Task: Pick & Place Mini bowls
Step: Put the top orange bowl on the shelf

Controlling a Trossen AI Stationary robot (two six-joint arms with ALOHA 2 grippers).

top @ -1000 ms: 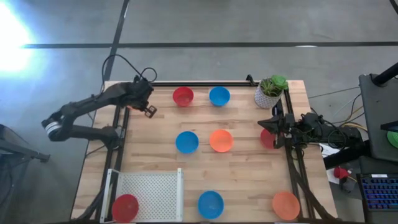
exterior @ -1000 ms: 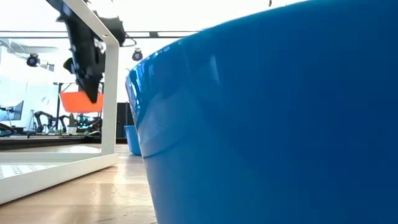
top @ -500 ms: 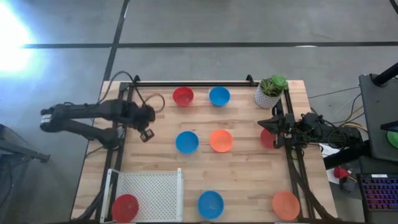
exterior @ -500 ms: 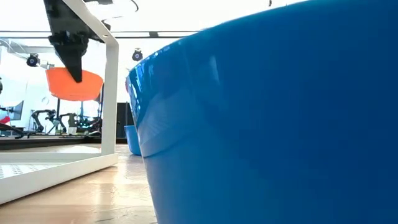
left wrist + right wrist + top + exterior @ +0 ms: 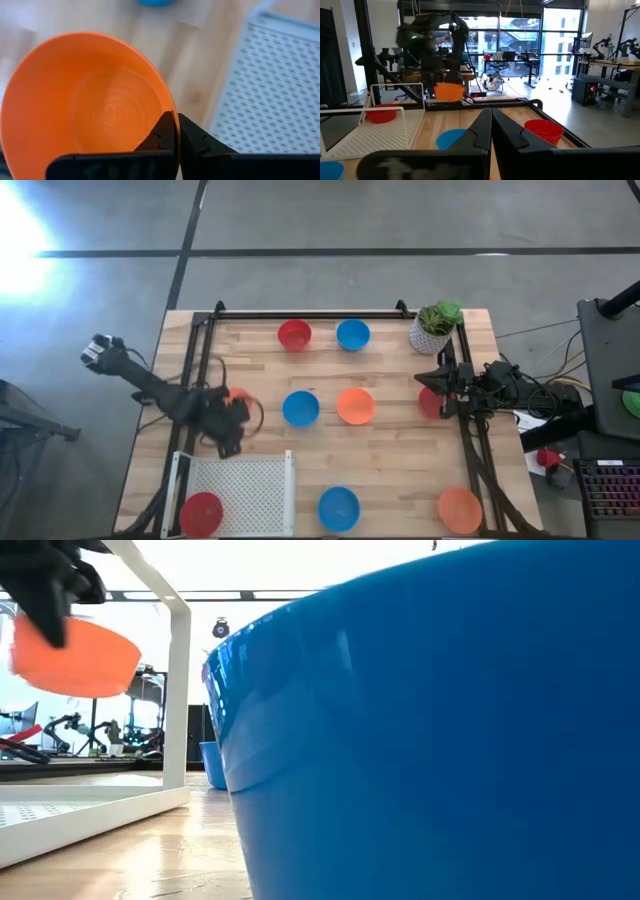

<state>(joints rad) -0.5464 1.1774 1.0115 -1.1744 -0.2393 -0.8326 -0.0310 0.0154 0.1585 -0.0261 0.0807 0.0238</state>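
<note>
The left gripper [image 5: 176, 134] is clamped on the rim of an orange mini bowl [image 5: 90, 100], one finger inside the wall and one outside, so the bowl is held by a thin edge only. In the high view the left gripper [image 5: 228, 423] is seen over the left part of the table, just beyond the far edge of the white perforated tray [image 5: 245, 492], with the bowl carried clear of the wood.

The likeliest failure is judged to be a slip or a swing of the bowl in the pinch: the plastic is smooth and glossy, the wall is thin and curved, and the grip is off-centre. If the bowl is lowered too near the tray's raised white frame [image 5: 180, 700], the rim could be caught and the bowl tipped.

The bowl is round, with faint concentric rings in its floor. The tray is a flat sheet of fine holes, and a red mini bowl [image 5: 201, 511] already sits in its near left corner. Other red, blue and orange bowls are scattered on the pale wooden table [image 5: 400, 460].

The right gripper [image 5: 490, 125] is parked at the table's right edge, its fingers drawn together on nothing, beside a red bowl [image 5: 430, 402] and near the potted plant [image 5: 434, 326].
</note>
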